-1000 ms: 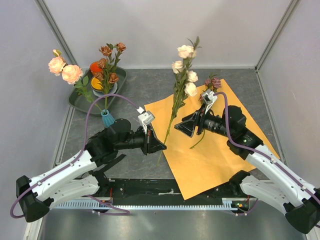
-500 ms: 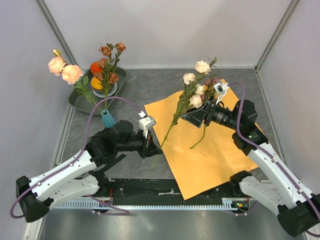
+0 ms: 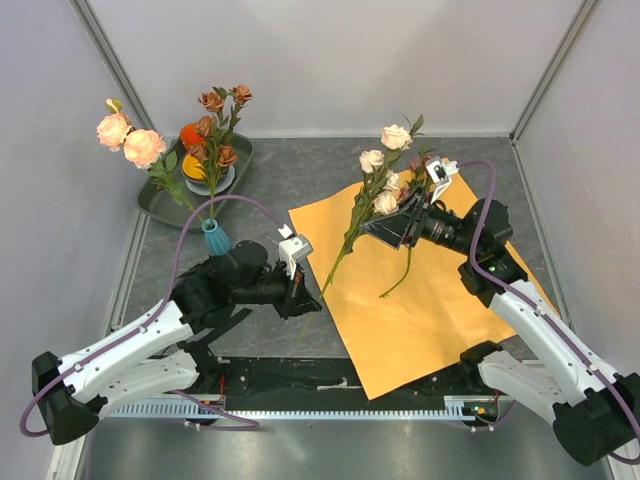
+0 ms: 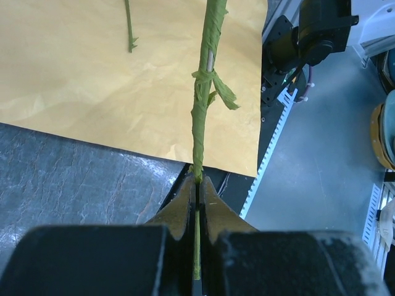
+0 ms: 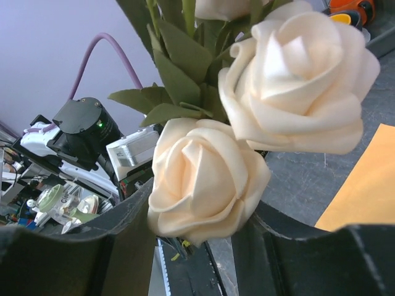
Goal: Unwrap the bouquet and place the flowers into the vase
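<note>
The left gripper stays clenched on the foot of the cream rose stem just left of the orange paper; the stem has tipped rightward and the right gripper now surrounds its blooms, though I cannot tell whether it is gripping them, so this looks like a handover towards the vase.

The left arm and right arm have white shells on the long links and black, rounded joints. A purple cable loops along each arm to a small white camera block behind the hand. The left gripper has black, tapered fingers.
</note>
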Robot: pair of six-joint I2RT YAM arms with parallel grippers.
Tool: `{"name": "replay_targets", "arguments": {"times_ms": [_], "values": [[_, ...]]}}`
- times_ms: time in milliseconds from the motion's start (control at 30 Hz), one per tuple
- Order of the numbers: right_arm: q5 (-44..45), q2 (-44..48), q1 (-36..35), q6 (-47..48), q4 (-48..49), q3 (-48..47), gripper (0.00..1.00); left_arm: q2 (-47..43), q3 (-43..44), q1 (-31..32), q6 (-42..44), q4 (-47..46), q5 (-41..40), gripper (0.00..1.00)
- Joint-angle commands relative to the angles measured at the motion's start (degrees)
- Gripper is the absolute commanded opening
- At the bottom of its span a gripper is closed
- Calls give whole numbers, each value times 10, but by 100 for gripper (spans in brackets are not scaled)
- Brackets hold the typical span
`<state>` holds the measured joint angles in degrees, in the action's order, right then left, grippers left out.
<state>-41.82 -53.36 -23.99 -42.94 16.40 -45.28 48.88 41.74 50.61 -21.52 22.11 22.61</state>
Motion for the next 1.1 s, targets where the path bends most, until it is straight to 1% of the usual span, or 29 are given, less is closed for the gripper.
{"name": "replay_targets", "arguments": {"times_ms": [0,267,433,633,667,733,800,833,867,900,967,1000,1033,1067], "values": [[-11,-12,2,-4,39,9,52,-5,27,2,27,7,1,2],[0,-20,2,-3,44,13,49,-7,33,2,31,14,-5,2],[-1,-24,2,-21,73,18,46,-5,35,2,33,19,-7,2],[-12,-40,2,-59,128,25,38,-10,39,2,34,26,-17,2],[-12,-42,1,-62,132,26,34,-11,40,2,34,27,-18,2],[-12,-46,1,-68,144,26,30,-14,41,2,34,32,-20,2],[-14,-48,1,-76,164,26,20,-17,45,2,35,37,-25,2],[-15,-49,0,-83,171,26,10,-18,47,1,36,43,-34,2],[-14,-49,0,-85,183,26,3,-19,52,2,33,48,-43,2],[-12,-49,-4,-86,187,25,0,-19,56,2,30,54,-56,2],[-4,-49,-6,-80,196,21,0,-29,69,2,14,77,-110,19],[2,-49,-9,-74,196,13,0,-37,73,2,3,82,-148,37],[9,-51,-11,-62,194,9,0,-63,76,1,-2,86,-166,44],[36,-52,-18,-52,182,5,0,-80,77,2,-8,91,-187,52]]}}
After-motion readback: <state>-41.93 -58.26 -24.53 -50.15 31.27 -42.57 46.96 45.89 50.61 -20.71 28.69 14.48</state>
